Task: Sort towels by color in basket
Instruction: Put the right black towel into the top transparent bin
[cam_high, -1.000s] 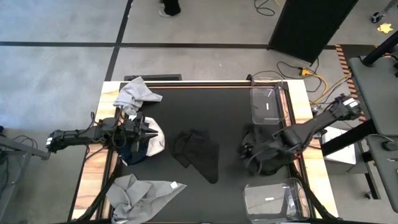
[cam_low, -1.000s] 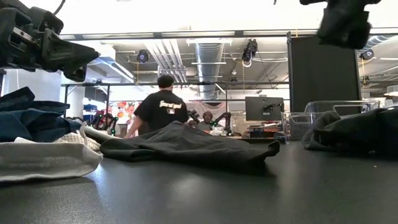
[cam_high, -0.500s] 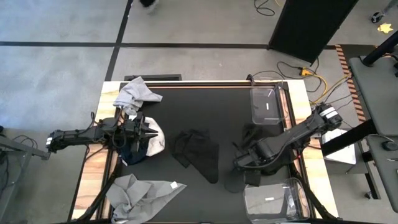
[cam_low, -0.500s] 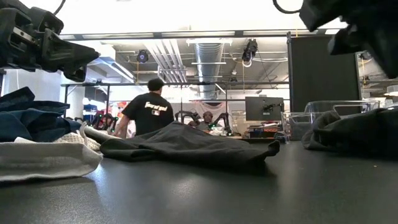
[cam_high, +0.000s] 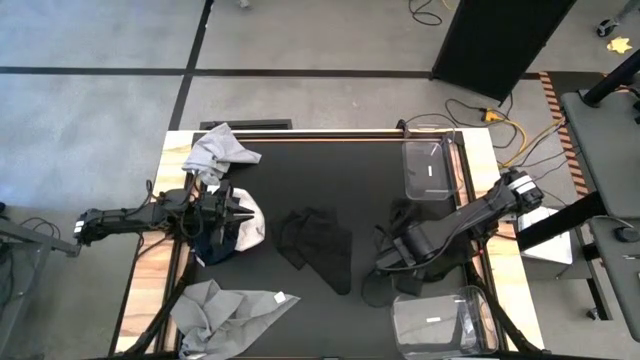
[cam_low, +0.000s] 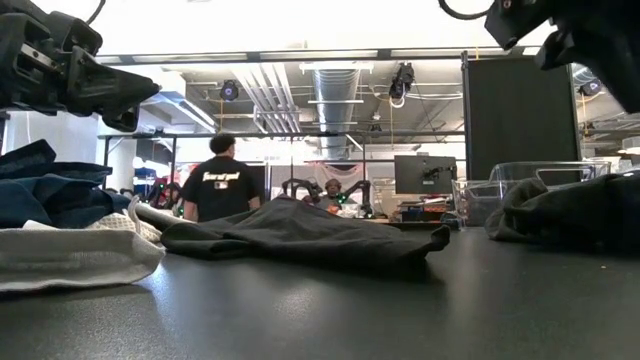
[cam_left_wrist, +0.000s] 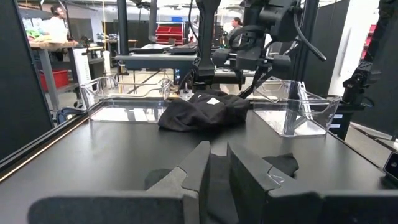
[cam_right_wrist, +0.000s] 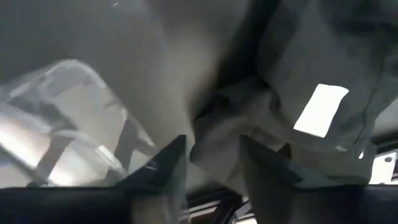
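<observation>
No words can be read anywhere. The person (cam_low: 218, 180) far back in the room has pale print on a black shirt, too small to make out, and a white tag (cam_left_wrist: 213, 101) on a dark cloth looks blank.

The table (cam_high: 330, 170) has a flat black top with pale wood at its sides. Soft, wrinkled towels lie on it. A light grey towel (cam_high: 218, 150) sits bunched at the far left corner, and another grey towel (cam_high: 225, 308) lies spread out at the near left corner. In the middle lies a black towel (cam_high: 318, 246), flat and folded to a point. At the left, a navy towel (cam_high: 212, 245) is piled on a white towel (cam_high: 250, 222) — the white one looks thick and nubby in the low view.

The left gripper (cam_high: 243, 212) hangs just over that pile. Its two dark fingers (cam_left_wrist: 193, 171) point toward the middle of the table with only a thin gap between them, and they hold nothing.

On the right side a dark heap (cam_high: 425, 225) of cloth sits between two clear plastic bins. One bin (cam_high: 430, 168) is at the far side and the other bin (cam_high: 442, 322) is at the near edge. Both are shiny and see-through with rounded corners.

The right gripper (cam_high: 383, 262) is low at the near edge of the dark heap. Its fingers (cam_right_wrist: 163, 163) are a little apart — crumpled cloth sits right between them, but a firm grip cannot be told.
</observation>
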